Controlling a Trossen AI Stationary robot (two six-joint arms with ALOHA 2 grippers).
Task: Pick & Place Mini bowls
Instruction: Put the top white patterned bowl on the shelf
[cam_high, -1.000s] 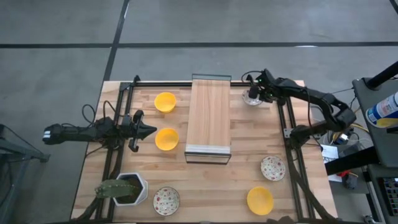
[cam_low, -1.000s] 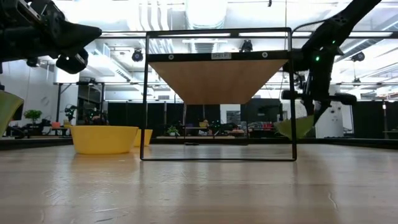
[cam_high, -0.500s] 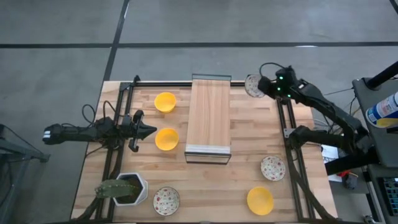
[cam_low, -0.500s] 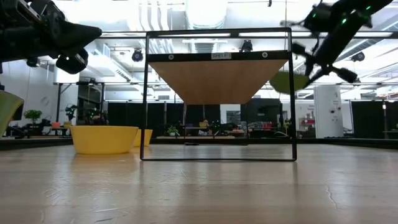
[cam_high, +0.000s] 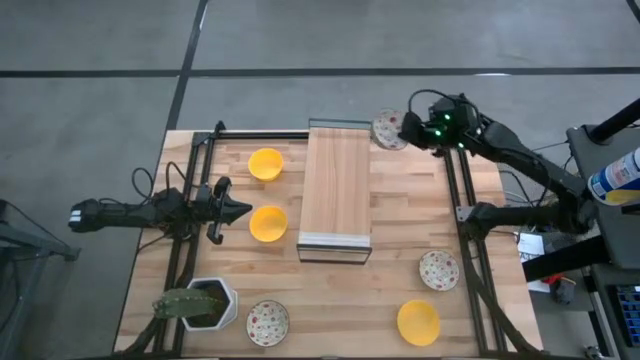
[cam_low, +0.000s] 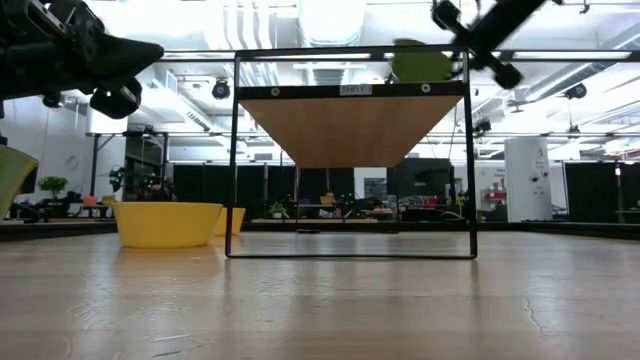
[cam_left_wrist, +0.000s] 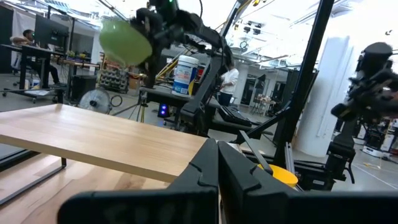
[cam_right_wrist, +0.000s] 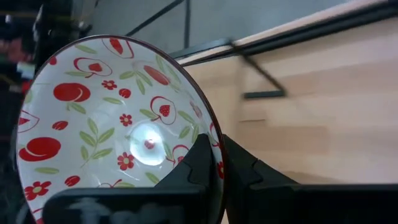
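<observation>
My right gripper (cam_high: 404, 131) is shut on a white mini bowl with a red and green pattern (cam_high: 387, 130). It holds the bowl high in the air by the far right corner of the raised wooden shelf (cam_high: 336, 190). The bowl's greenish underside (cam_low: 420, 62) shows above the shelf frame. My left gripper (cam_high: 240, 211) waits shut at the table's left, beside a yellow bowl (cam_high: 268, 224). On the table stand two more yellow bowls (cam_high: 265, 164) (cam_high: 418, 321) and two more patterned ones (cam_high: 439, 269) (cam_high: 267, 321). My right gripper pinches the bowl's rim (cam_right_wrist: 210, 142), with one finger (cam_right_wrist: 198, 163) inside the bowl and the other (cam_right_wrist: 241, 167) outside. It comes from the table's right, slanting downward. The bowl is lifted clear of everything and tilted, its patterned inside (cam_right_wrist: 118, 118) facing the wrist.
The wooden shelf on its black wire frame (cam_low: 352, 150) stands mid-table. A white pot with a cactus (cam_high: 205, 302) sits at the near left. Black rails (cam_high: 465, 200) run along both sides of the table.
My right gripper has risen from the table's far right corner and swung toward the left, carrying the patterned bowl. The bowl has gone from table level to above the shelf's top and has tipped as the wrist turned. My left arm has kept still.
</observation>
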